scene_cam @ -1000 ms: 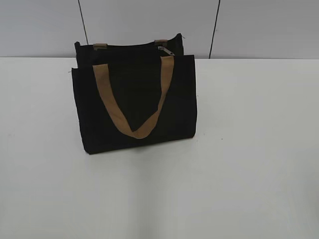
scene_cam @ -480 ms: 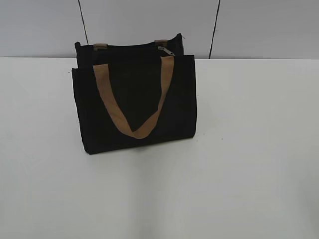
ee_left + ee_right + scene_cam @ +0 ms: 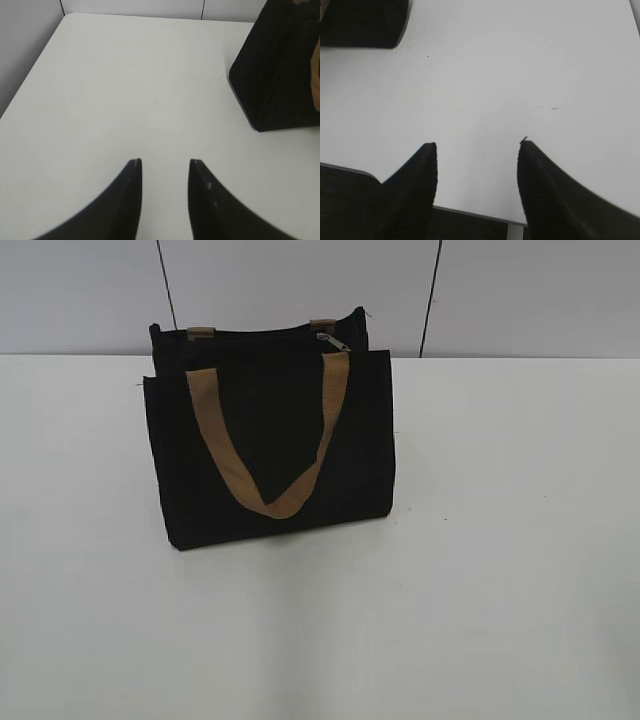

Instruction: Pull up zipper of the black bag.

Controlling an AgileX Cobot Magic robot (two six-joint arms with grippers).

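The black bag (image 3: 270,440) stands upright on the white table (image 3: 500,540), left of centre in the exterior view. A tan strap handle (image 3: 265,450) hangs down its front face. The zipper's silver pull tab (image 3: 333,341) sits at the right end of the top edge. Neither gripper shows in the exterior view. My left gripper (image 3: 165,162) is open and empty above bare table, with the bag (image 3: 280,75) at the upper right. My right gripper (image 3: 477,145) is open and empty near the table's front edge, with the bag's corner (image 3: 365,22) at the top left.
A grey panelled wall (image 3: 300,290) stands right behind the bag. The table's left edge (image 3: 30,75) shows in the left wrist view and its front edge (image 3: 470,212) in the right wrist view.
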